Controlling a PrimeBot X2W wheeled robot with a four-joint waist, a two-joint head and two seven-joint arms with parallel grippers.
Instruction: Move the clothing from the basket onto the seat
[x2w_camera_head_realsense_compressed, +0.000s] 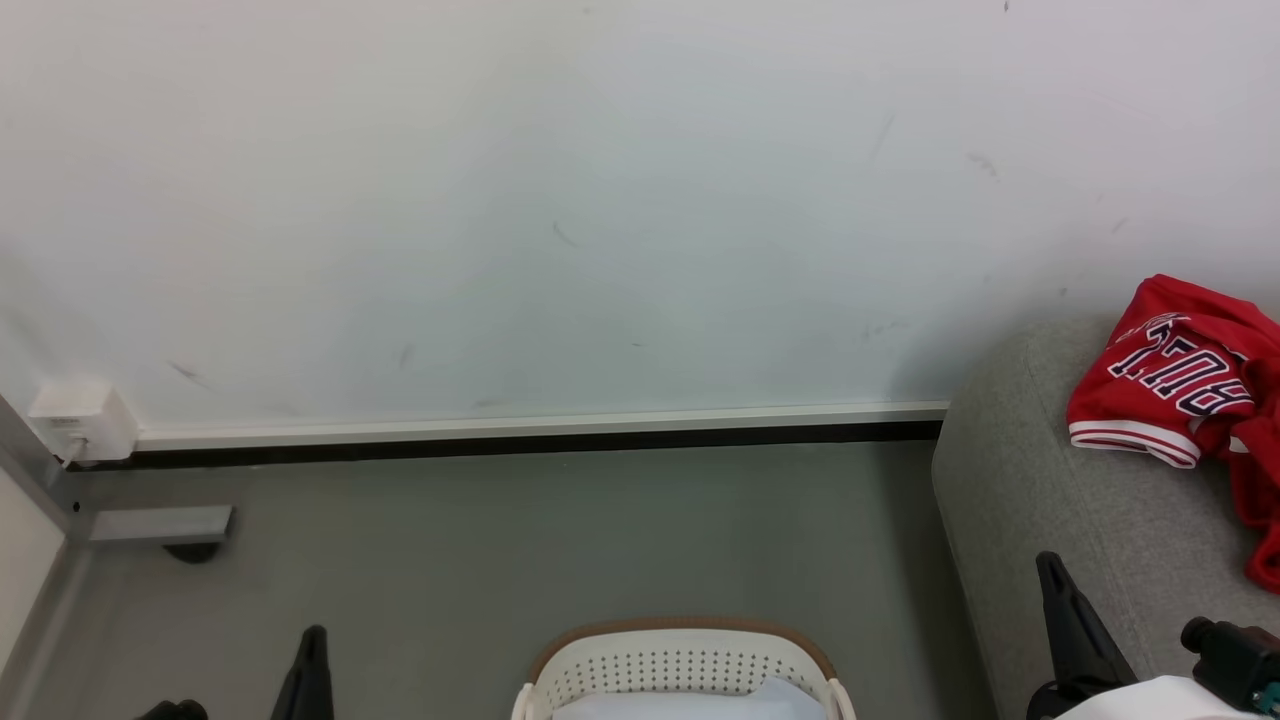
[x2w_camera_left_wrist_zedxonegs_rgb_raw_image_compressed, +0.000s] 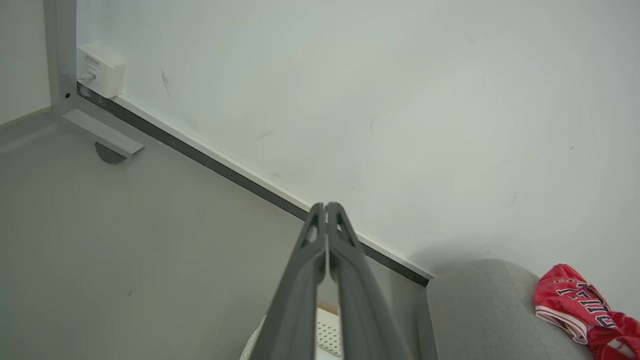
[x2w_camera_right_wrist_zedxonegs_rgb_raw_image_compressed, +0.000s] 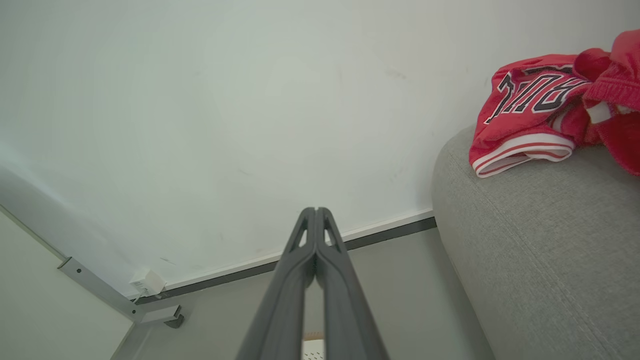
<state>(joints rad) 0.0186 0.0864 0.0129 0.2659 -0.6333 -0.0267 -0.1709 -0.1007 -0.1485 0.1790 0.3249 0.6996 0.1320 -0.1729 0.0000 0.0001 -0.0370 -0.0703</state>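
**Progress: clothing (x2w_camera_head_realsense_compressed: 1180, 370) on the seat (x2w_camera_head_realsense_compressed: 1080, 520), basket contents unclear**

The red clothing lies in a crumpled heap on the grey seat, with its dark lettering and striped hem facing up. It sits ahead and to the right of the right end effector (x2w_camera_right_wrist_zedxonegs_rgb_raw_image_compressed: 316, 209), well apart from it, and farther off to the right of the left end effector (x2w_camera_left_wrist_zedxonegs_rgb_raw_image_compressed: 326, 206).

The basket (x2w_camera_head_realsense_compressed: 680, 665) stands on the floor (x2w_camera_head_realsense_compressed: 560, 540) between the two end effectors and below them. Only its far rim and perforated wall are in sight. No red fabric shows in that part. A pale bluish shape (x2w_camera_head_realsense_compressed: 775, 697) sits inside, and I cannot tell whether it is a garment or the basket's own lining.

Each end effector has its two fingers pressed together with nothing between them, pointing toward the bare wall (x2w_camera_head_realsense_compressed: 600, 200).

Judging from this, the transfer looks largely done, perhaps finished. What may remain is a look down into the basket to confirm nothing is left there, and one more pick and carry to the seat if something is.
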